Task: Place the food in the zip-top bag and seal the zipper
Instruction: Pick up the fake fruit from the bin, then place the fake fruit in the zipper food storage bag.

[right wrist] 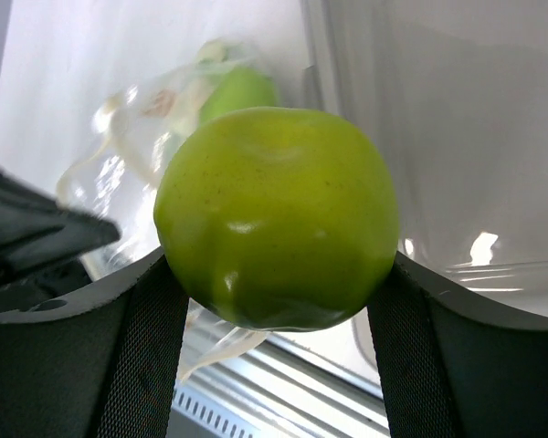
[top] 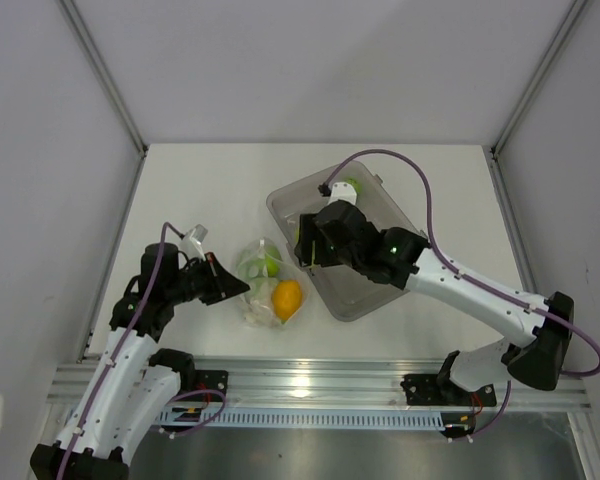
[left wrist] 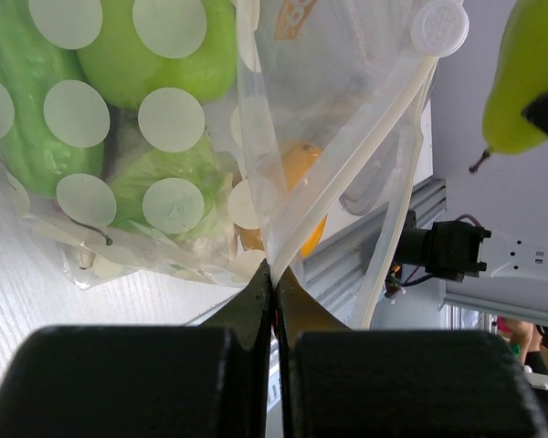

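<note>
Left end effector (left wrist: pixel 274 274) together, pinching the mouth edge of the zip-top bag (top: pixel 263 288), which lies on the surface (top: pixel 200 180). Right end effector (right wrist: pixel 276 306) clamped on green pear (right wrist: pixel 276 219) over the bin's (top: pixel 400 215) left edge, with the bag at its 8 o'clock. Advice: approach the mouth low, left lifting the edge, and release only once inside.

The left arm (top: pixel 110 395) and the right arm (top: pixel 480 295) share one build — white link shells joined by black joint housings, on black base brackets (top: pixel 425 388). A purple cable (top: pixel 425 200) arcs over the right arm; another follows the left. A small green light (top: pixel 394 243) glows on the right wrist housing. The jaws are matt black — the right pair's pads (right wrist: pixel 146 356) finely woven.
</note>
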Tool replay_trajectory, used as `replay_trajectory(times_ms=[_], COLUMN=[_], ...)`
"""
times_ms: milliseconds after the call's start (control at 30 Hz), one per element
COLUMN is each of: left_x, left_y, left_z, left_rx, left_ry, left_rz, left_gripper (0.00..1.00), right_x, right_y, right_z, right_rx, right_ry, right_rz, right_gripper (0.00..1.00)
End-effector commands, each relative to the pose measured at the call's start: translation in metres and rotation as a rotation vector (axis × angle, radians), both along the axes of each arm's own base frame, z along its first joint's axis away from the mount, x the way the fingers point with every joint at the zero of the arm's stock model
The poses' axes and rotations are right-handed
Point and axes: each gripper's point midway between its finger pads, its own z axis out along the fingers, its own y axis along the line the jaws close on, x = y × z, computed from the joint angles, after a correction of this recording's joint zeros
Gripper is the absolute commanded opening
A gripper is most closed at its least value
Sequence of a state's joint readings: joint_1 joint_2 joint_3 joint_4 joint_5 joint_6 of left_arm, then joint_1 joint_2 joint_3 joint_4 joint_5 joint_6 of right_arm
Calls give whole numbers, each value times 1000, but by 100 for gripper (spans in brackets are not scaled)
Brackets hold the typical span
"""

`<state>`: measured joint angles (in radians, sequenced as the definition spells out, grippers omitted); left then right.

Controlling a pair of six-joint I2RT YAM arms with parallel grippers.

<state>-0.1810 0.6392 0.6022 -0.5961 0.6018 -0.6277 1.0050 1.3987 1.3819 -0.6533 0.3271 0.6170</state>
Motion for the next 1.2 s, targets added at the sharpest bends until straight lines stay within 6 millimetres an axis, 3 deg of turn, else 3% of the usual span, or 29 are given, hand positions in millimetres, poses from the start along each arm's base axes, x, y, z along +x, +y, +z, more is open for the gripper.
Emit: replay_trajectory(times_ms=[0, 367, 567, 767, 833, 1100, 1167], left_x=[1, 2, 3, 5, 5, 2, 2], left_y=[0, 0, 0, -1, -1, 0, 0], left_z=[11, 20, 26, 33, 33, 33, 31], left_rx=[2, 3, -3, -6, -3, -3, 0], left_ry=[-32, -48, -55, -65, -62, -64, -59], left_rz=[2, -1, 0, -3, -2, -4, 0], left_gripper=[1, 1, 1, 1, 1, 1, 1], right_x=[-18, -60, -70, -73, -72, -62, -59], right_y=[27, 76, 84, 87, 90, 86, 83], right_z=[28, 16, 1, -27, -30, -40, -39], right_rx=[87, -1, -55, -130, -136, -202, -201], right_ry=[-26, -41, -14, 26, 27, 16, 14], right_rz=[88, 218, 267, 281, 285, 239, 228], right_gripper=[0, 0, 3, 12, 19, 76, 85])
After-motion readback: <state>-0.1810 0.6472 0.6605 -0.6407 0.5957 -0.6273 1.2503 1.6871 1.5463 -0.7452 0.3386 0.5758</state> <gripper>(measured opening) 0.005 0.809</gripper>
